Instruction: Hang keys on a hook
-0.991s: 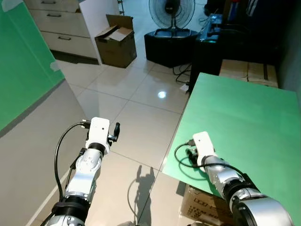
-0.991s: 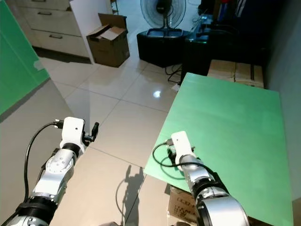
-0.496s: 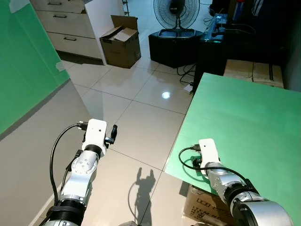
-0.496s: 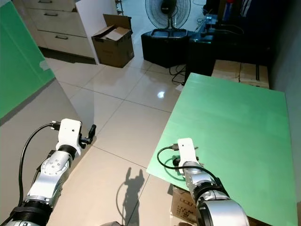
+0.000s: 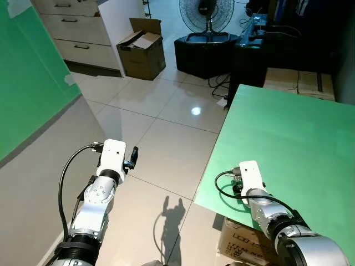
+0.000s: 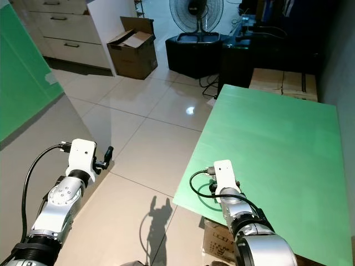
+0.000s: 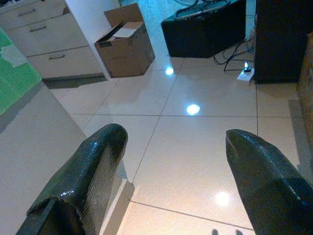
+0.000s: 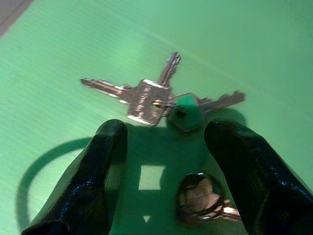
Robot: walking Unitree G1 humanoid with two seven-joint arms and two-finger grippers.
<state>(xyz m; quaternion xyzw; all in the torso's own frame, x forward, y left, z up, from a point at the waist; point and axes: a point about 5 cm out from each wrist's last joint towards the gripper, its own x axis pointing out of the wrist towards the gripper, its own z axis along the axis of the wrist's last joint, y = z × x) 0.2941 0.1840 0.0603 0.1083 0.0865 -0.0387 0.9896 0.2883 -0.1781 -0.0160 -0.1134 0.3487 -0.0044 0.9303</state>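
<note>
Obs.: The keys (image 8: 161, 100) lay flat on the green table (image 5: 288, 144), near its near-left corner, under the right arm's wrist. In the right wrist view the bunch sat just ahead of the right gripper (image 8: 166, 147), roughly centred on the gap between its two black fingers. The fingers were spread apart and held nothing; keys and fingertips were close but apart.

Layout of the bunch: silver blades fanned out from a common ring, one with a green head in the middle. The spread ran crosswise to the line of the fingers, so the bunch's long axis lay about parallel to the line joining the two fingertips. A further round metal piece (image 8: 198, 198) lay between the fingers, nearer the wrist; what it was, I could not tell.

The left gripper (image 7: 171, 166) hung over the tiled floor (image 5: 166, 144), left of the table, fingers wide apart and empty, well apart from the keys.

Judgement: right arm clearly the nearer; the pick falls to it. Fingers need to advance a little and descend so that they close across the cluster of key heads.

Hook: none identified in these views.
</note>
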